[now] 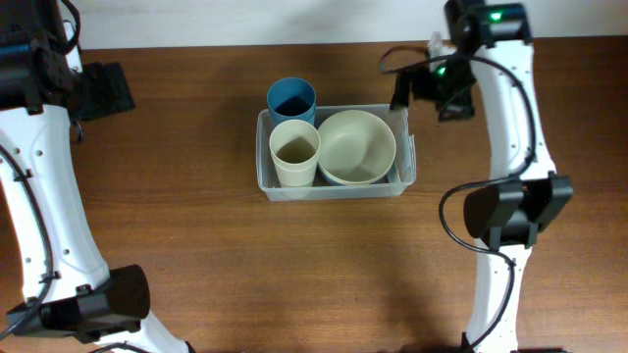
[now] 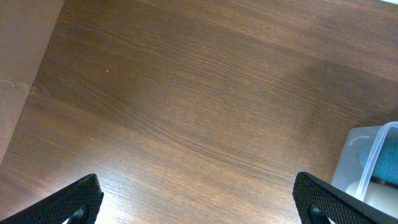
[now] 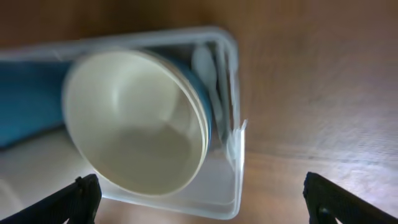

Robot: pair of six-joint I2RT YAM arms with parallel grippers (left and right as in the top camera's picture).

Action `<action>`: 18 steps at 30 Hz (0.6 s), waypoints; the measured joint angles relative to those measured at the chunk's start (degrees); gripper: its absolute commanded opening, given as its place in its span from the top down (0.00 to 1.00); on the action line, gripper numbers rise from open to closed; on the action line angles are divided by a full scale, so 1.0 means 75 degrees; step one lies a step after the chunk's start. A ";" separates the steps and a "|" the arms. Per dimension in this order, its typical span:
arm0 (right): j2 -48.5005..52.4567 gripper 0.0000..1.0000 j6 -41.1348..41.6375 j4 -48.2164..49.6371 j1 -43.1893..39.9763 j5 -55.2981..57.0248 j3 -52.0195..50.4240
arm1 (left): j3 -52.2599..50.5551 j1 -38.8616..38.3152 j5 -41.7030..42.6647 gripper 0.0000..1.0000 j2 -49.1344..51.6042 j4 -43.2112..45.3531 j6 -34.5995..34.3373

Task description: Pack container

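Note:
The clear plastic container (image 1: 334, 188) stands mid-table. Inside it are a cream cup (image 1: 294, 152) at the left and a cream bowl (image 1: 355, 147) at the right. A blue cup (image 1: 291, 98) stands at its back left corner. In the right wrist view the cream bowl (image 3: 134, 118) fills the container (image 3: 233, 143), with a blue edge under its rim. My right gripper (image 1: 402, 90) (image 3: 202, 202) is open and empty, above the container's back right corner. My left gripper (image 1: 108, 88) (image 2: 199, 202) is open and empty over bare table at the far left. The container's corner (image 2: 367, 162) shows at that view's right edge.
The wooden table (image 1: 196, 245) runs to a pale wall at the back. The arm bases stand at the front left (image 1: 98, 299) and front right (image 1: 515, 211). A pale strip beyond the table edge (image 2: 18, 74) shows at the left in the left wrist view.

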 measured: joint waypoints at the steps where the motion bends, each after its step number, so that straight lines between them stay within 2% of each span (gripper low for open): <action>1: -0.0015 0.01 0.0052 -0.0006 -0.0041 0.0038 0.0306 | 0.0000 0.0000 0.0000 0.00 0.0000 0.0003 0.0000; 8: -0.0452 0.01 0.0239 -0.0006 -0.0128 0.0216 0.2052 | 0.0000 0.0000 0.0000 0.00 0.0000 0.0000 0.0000; 18: -0.0682 0.01 0.0268 -0.0006 -0.0166 0.0554 0.2235 | 0.0000 0.0000 0.0000 0.00 0.0000 0.0000 0.0003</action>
